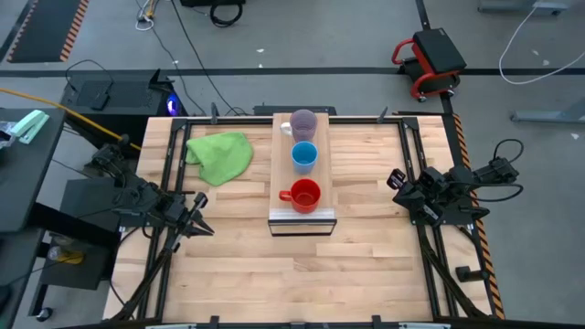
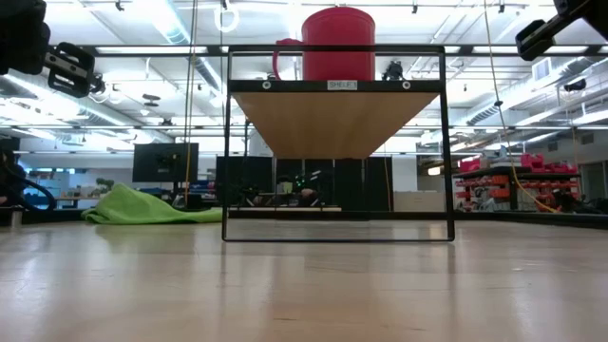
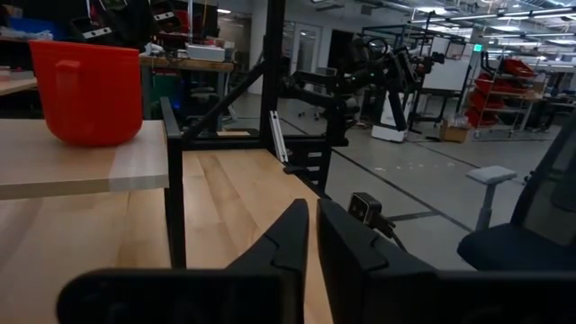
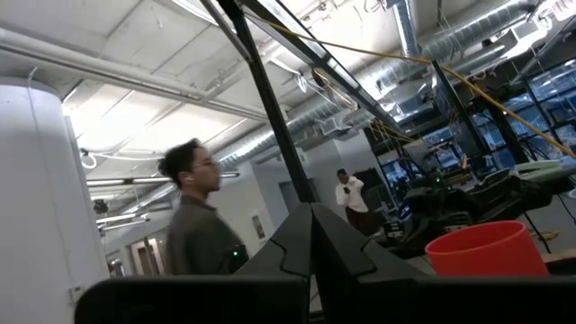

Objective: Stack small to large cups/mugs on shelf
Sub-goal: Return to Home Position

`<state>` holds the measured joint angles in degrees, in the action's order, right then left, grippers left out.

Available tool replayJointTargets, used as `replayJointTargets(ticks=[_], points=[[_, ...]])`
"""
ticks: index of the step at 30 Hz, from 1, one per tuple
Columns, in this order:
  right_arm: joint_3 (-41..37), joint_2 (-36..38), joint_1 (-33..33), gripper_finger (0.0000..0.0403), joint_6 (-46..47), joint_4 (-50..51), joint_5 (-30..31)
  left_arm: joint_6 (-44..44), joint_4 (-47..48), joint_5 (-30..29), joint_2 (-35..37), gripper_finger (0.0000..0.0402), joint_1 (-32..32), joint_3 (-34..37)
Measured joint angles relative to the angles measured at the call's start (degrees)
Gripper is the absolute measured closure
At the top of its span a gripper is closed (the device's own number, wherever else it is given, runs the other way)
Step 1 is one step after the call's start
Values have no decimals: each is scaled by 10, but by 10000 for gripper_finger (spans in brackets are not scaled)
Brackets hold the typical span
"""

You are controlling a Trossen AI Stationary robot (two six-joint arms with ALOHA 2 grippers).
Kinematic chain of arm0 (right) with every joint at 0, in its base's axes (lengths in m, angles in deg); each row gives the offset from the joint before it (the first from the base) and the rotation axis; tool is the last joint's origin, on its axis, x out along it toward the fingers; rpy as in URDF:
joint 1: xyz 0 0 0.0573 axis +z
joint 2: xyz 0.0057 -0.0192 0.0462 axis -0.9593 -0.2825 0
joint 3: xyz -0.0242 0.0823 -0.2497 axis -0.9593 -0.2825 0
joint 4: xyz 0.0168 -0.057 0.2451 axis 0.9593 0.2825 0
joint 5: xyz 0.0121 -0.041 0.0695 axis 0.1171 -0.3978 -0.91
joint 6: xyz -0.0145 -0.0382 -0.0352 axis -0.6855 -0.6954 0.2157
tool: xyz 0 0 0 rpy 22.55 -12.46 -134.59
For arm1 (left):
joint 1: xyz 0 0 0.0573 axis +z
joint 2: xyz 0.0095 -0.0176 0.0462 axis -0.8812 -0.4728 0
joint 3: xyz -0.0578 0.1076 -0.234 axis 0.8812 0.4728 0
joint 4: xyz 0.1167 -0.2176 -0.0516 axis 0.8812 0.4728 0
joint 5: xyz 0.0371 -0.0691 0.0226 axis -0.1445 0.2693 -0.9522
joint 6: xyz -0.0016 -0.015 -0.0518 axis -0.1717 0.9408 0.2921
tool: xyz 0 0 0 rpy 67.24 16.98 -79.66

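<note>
The long, narrow shelf of light wood planks (image 1: 283, 178) sits in the centre of the high view, and three vessels stand on it in one line. The translucent purple-grey mug (image 1: 303, 124) is at the upper end, the bright blue handleless cup (image 1: 303, 156) is in the middle, and the red mug with handle (image 1: 304, 195) is toward the lower end. A crumpled green cloth (image 1: 221, 155) lies on the wide wooden tabletop (image 1: 366, 274), left of the shelf.

The left gripper (image 1: 196, 222) hangs at the left edge of the tabletop and the right gripper (image 1: 399, 179) at the right edge. Both are well apart from the shelf. In the wrist views the left fingers (image 3: 286, 247) and the right fingers (image 4: 297, 238) are together and hold nothing.

I judge the danger small. The red mug stands nearest to the shelf's end, so an arm swinging inward could push it off. Whether the order by size is correct, I cannot tell.

A small pale label (image 2: 344, 85) on the shelf's front edge, upper centre of the low view, seems to read "SHELF".
</note>
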<state>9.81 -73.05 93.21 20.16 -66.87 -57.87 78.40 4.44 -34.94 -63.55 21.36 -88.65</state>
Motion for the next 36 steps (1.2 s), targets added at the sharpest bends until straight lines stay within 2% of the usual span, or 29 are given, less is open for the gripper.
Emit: replayJointTargets(ticks=[17,27,36], points=[[0,0,0,388,0,0,0,0,1,0,0,362,0,0],[0,0,0,388,0,0,0,0,1,0,0,374,0,0],[0,0,0,388,0,0,0,0,1,-1,0,362,0,0]])
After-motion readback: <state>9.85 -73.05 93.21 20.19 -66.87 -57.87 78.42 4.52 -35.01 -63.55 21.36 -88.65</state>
